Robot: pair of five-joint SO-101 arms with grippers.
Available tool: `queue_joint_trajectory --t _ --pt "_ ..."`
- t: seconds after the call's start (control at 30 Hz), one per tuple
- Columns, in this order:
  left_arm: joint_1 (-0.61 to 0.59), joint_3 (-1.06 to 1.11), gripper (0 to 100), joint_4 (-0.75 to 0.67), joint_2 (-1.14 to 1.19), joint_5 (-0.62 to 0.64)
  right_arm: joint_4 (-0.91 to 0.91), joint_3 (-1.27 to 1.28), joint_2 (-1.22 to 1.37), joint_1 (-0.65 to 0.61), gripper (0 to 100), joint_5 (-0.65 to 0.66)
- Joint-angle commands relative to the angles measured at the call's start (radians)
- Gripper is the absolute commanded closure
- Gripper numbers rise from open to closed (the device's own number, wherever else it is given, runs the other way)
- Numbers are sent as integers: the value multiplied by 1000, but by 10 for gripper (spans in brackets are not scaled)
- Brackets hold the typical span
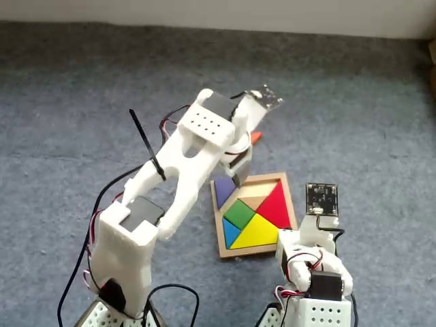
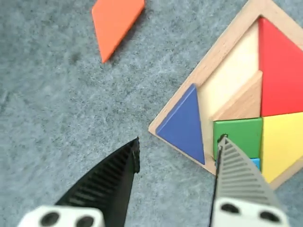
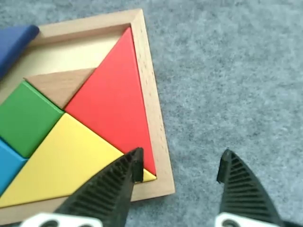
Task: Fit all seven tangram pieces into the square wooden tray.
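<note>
Five of the seven pieces are judged seated in the square wooden tray (image 1: 245,252), which lies on the grey carpeted bench (image 1: 82,102). They are the large red triangle (image 1: 276,204), the large yellow triangle (image 1: 257,231), the green square (image 1: 238,213), the small light-blue triangle (image 1: 230,233) and the plain wooden triangle (image 1: 255,201).

The dark blue triangle (image 2: 184,123) is seen lying across one corner of the tray and covering the rim there, so it is not counted as fitted. The orange parallelogram (image 2: 116,23) lies on the carpet, well apart from the tray. A pale stretch of bare tray floor (image 2: 232,71) is left open between the blue, wooden and red pieces, and both remaining pieces would have to be seated there.

The left gripper (image 2: 180,141) is held above the blue triangle's corner, its fingers apart and nothing gripped. The right gripper (image 3: 182,153) is held over the tray's opposite edge by the red triangle, its fingers likewise spread and empty.
</note>
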Motion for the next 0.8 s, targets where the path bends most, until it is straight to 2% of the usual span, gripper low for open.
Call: queue_joint_trajectory --t 0.0,0.17,0.43,0.53,0.77 --pt "-56 64 741 -71 -38 2 7 104 -8 10 746 11" --pt "-82 156 741 -183 -12 0 7 104 -8 10 746 11" --pt "-64 202 741 -207 -4 -3 7 104 -8 10 746 11" --pt "-67 225 741 -221 -12 -63 7 104 -8 10 746 11" --pt "-65 229 741 -218 -4 -75 7 104 -8 10 746 11"
